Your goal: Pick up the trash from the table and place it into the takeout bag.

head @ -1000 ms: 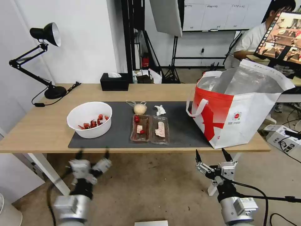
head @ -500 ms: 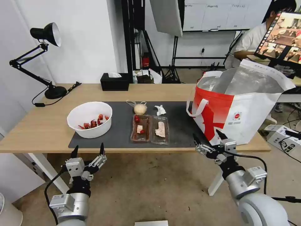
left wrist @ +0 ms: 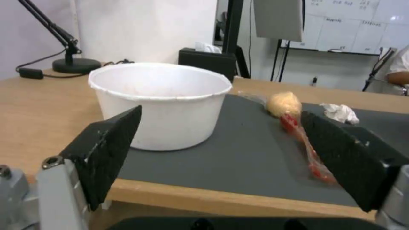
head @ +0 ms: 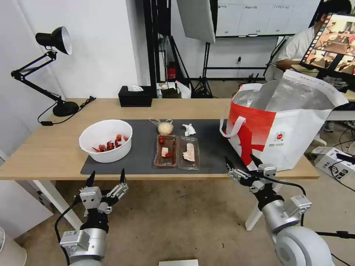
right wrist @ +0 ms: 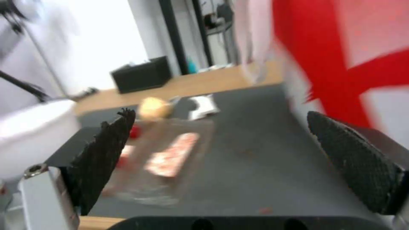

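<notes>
Now, both grippers hang at the near edge of the table [head: 48, 147], each with its jaws spread wide and nothing between them. From the head camera, the left gripper [head: 106, 178] sits at about 7 o'clock, just in front of the table edge and below the white bowl [head: 106, 140]. The right gripper [head: 240, 162] is at about 5 o'clock, its tips reaching up over the near edge of the dark grey mat [head: 214, 155], close beside the takeout bag [head: 284, 125].

On the mat, the bowl stands at the 9 o'clock end with red scraps inside. At the centre lies the clear clamshell tray [head: 176, 152], opened flat into 2 halves, with cherry tomatoes and food scraps in it. Just beyond the tray, toward 12 o'clock, are the small knotted bag [head: 165, 127] with its beige lump and, beside it, the crumpled tissue [head: 189, 129], the 2 apart from each other. The takeout bag stands upright at the 3 o'clock end of the table, mouth open, foil lining showing. A black tissue box [head: 135, 96] rests at the far edge, and a desk lamp [head: 51, 66] at 10 o'clock.
</notes>
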Tool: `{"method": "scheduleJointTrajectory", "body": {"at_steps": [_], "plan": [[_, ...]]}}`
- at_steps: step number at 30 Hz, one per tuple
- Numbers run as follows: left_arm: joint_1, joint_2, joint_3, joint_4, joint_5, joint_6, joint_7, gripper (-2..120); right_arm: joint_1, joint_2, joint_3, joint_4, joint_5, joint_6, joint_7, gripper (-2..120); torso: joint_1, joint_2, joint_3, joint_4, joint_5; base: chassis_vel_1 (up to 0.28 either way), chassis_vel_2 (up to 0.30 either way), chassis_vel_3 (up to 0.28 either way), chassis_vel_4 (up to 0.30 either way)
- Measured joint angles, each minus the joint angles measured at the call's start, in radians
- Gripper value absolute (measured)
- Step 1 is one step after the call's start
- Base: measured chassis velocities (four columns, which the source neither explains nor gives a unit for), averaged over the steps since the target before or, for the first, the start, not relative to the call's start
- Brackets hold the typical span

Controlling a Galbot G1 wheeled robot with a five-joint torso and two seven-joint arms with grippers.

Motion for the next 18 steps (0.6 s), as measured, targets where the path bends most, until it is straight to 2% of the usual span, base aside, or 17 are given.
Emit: {"method": "scheduleJointTrajectory", "body": {"at_steps": [1,4,5,6,7,8,9,10,11,13,15,18], "plan": [[0.0,0.0,0.0,0.0,0.0,0.0,0.0,100,0.0,0.0,0.0,0.0,0.0,0.0,0.0,100,0.0,0.0,0.0,0.0,0.0,0.0,0.0,0.0,0.0],[0.006,0.0,0.0,0.001,0.001,0.0,-0.001,100,0.043,-0.015,-0.085,0.017,0.282,-0.022,0.116,100,0.0,0.0,0.0,0.0,0.0,0.0,0.0,0.0,0.0],[0.006,0.0,0.0,0.001,0.001,0.0,-0.001,100,0.043,-0.015,-0.085,0.017,0.282,-0.022,0.116,100,0.0,0.0,0.0,0.0,0.0,0.0,0.0,0.0,0.0],[0.007,0.0,0.0,0.001,0.002,0.0,-0.001,100,0.057,-0.017,-0.103,0.02,0.342,-0.024,0.145,100,0.0,0.0,0.0,0.0001,0.0,0.0,0.0,0.0,0.0],[0.011,0.0,-0.002,0.001,0.002,0.0,-0.001,100,0.097,-0.018,-0.142,0.026,0.466,-0.025,0.219,100,0.0,0.0,0.0,0.0,-0.0001,0.0,0.0,0.0,0.0],[0.012,0.0,-0.002,0.001,0.002,0.0,-0.002,100,0.113,-0.017,-0.158,0.027,0.511,-0.026,0.251,100,0.0,0.0,0.0,0.0002,0.0001,0.0,0.0,0.0,0.0],[0.016,0.0,-0.003,0.001,-0.001,0.0,-0.003,100,0.146,-0.011,-0.183,0.029,0.598,-0.026,0.329,100,0.0,0.0,0.0,0.0002,0.0,0.0,0.0,0.0,0.0],[0.016,0.0,-0.003,0.001,-0.001,0.0,-0.003,100,0.146,-0.011,-0.183,0.029,0.598,-0.026,0.329,100,0.0,0.0,0.0,0.0002,0.0,0.0,0.0,0.0,0.0],[0.019,0.0,-0.005,-0.001,-0.006,0.0,-0.004,100,0.174,-0.004,-0.197,0.029,0.677,-0.026,0.397,100,0.0,0.0,0.0,0.0003,-0.0001,0.0,0.0,0.0,0.0],[0.02,0.0,-0.007,-0.003,-0.009,0.0,-0.004,100,0.189,0.0,-0.202,0.029,0.721,-0.026,0.429,100,0.0,0.0,0.0,0.0002,-0.0001,0.0,0.0,0.0,0.0],[0.022,0.0,-0.018,-0.006,-0.018,0.001,-0.005,100,0.238,0.015,-0.214,0.016,0.853,-0.018,0.527,100,0.0,0.0,0.0,0.0002,-0.0001,0.0,0.0,0.0,0.0],[0.022,0.0,-0.026,-0.006,-0.02,0.001,-0.006,100,0.262,0.021,-0.225,0.002,0.905,-0.004,0.567,100,0.0,0.0,0.0,0.0001,0.0,0.0,0.0,0.0,0.0]]}}
